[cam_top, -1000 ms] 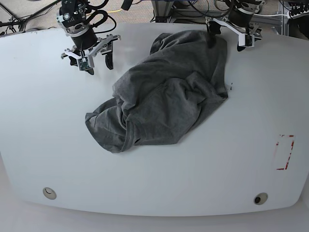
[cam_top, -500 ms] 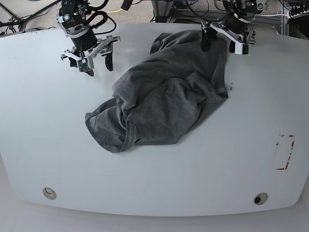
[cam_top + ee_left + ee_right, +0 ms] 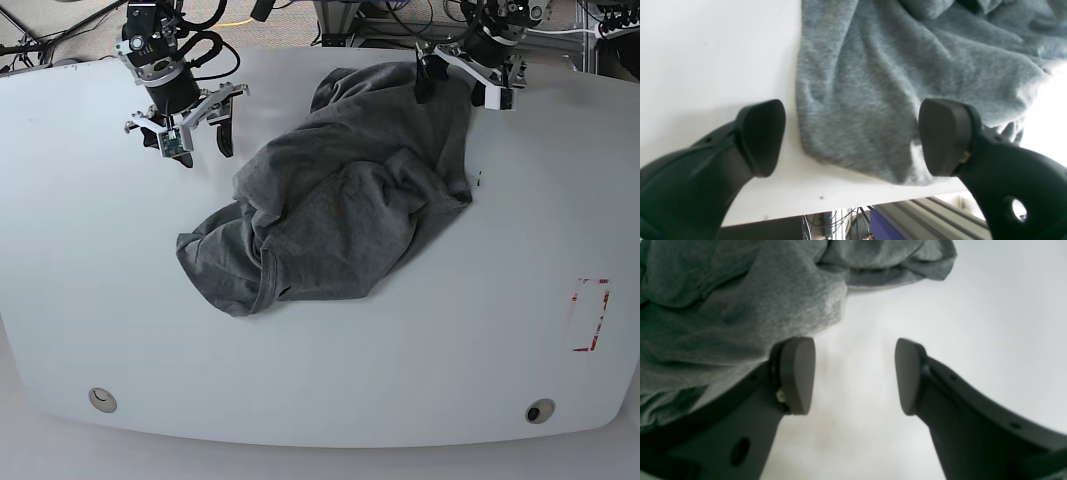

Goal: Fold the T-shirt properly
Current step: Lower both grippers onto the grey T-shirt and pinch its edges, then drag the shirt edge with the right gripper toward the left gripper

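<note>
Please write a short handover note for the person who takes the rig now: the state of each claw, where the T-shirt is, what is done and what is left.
Left claw: open, straddling the T-shirt's far corner at the table's back edge, nothing gripped.
Right claw: open, over the bare table beside the shirt's left side, holding nothing.
T-shirt: crumpled in a heap mid-table, bunched and overlapped, not spread flat.
Done: no fold yet.
Left: grasp, spread the shirt flat, then fold it.

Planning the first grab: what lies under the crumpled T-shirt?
Only the white table shows around the T-shirt. Its folded-under layers and anything beneath them are covered; neither open tool touches it.
</note>
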Available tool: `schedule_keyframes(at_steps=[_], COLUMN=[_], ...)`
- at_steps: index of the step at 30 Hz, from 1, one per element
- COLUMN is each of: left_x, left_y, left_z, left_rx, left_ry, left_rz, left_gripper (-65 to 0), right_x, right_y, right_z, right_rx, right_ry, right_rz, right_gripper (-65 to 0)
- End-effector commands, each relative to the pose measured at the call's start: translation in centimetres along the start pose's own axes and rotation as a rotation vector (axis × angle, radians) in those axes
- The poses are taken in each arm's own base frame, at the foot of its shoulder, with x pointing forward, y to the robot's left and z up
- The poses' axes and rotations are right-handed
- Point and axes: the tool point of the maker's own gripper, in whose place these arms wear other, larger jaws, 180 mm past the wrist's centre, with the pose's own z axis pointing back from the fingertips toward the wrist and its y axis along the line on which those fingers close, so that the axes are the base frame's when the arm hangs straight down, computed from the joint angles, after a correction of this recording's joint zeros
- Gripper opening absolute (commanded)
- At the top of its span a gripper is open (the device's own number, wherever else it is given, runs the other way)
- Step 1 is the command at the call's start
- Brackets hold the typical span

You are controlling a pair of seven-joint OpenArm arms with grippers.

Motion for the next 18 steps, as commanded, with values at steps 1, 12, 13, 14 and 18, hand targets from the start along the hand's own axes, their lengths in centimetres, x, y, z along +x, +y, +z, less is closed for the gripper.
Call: schedule_keyframes(at_steps=[1, 12, 13, 14, 18], left_x=[-0.9, -2.0, -1.9, -2.0, -2.0], left_y=[-0.6, -1.6, -1.5, -1.4, -0.6], left_z=[0.1, -1.5, -1.5, -1.6, -1.4], left_rx=[-0.025, -0.061, -0.059, -0.057, -0.050], left_ry=[0.043, 0.077, 0.076, 0.078, 0.089], left_rz=[0.002, 0.000, 0.000, 0.001, -0.030], left_gripper=[-5.1, -50.1, -54.7, -60.0, -65.0], right_x=[1.1, 3.1, 3.4, 3.8, 5.6], right_y=[-0.1, -2.2, -2.4, -2.8, -4.7], right_z=[0.2, -0.4, -0.7, -0.9, -2.2], right_rx=[0.000, -0.062, -0.068, -0.076, -0.106], right_ry=[-0.042, -0.092, -0.089, -0.085, -0.044], right_rz=[0.005, -0.006, -0.010, -0.006, 0.028], right_gripper=[-29.3, -29.0, -29.0, -29.0, -29.2])
